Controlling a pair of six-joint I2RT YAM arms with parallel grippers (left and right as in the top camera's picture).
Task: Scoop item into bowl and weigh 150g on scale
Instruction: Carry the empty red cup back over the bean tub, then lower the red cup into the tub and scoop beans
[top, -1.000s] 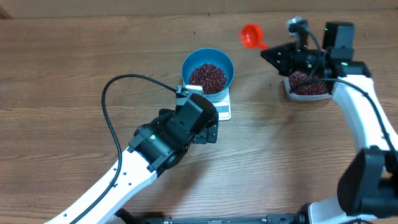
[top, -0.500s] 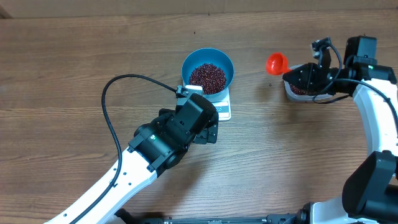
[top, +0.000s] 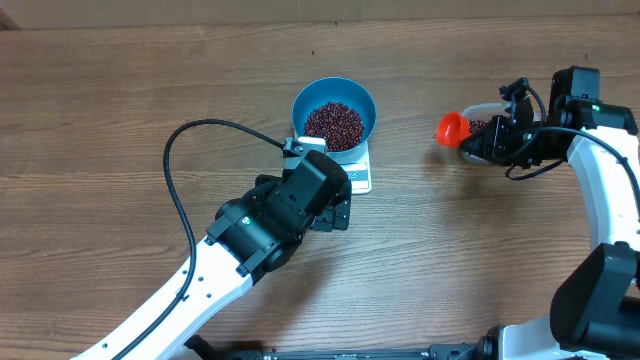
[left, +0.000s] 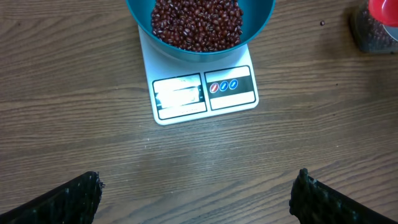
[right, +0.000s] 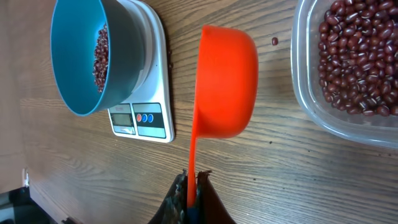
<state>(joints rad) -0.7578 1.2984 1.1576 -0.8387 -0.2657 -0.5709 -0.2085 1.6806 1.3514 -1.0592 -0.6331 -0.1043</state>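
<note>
Two changes against the earlier overhead frames, both on the right side.

(1) Orange scoop (top: 450, 127) has travelled. A second ago it was up toward the far edge of the bench (top: 100, 90), right of the bowl. Half a second ago it was lower and further right. Now it is at the left end of the clear tub (top: 482, 103), just beside the rim.

(2) Right arm has swung with it, to the right and toward the near side, and now covers most of the tub from above.

Left arm, bowl and scale: unchanged across all three frames.

Right hand (right: 193, 198): jaws fully closed, pinching the end of the scoop's thin handle. The cup points away from the wrist, over bare wood between scale and tub. Whether the cup carries anything cannot be told.

Left hand (left: 199, 196): fingers spread as wide as they go, holding nothing. It hangs above bare bench on the near side of the scale, with the display (left: 179, 96) and three buttons (left: 222, 86) facing it. Reading is washed out, not legible.

Beans (top: 333, 122): a good heap in the light-blue bowl (top: 298, 105), which stands on the white scale (top: 358, 172) and covers its far part. More beans fill the tub in the right wrist view. One stray bean (right: 274, 41) lies on the wood between scoop and tub.
</note>
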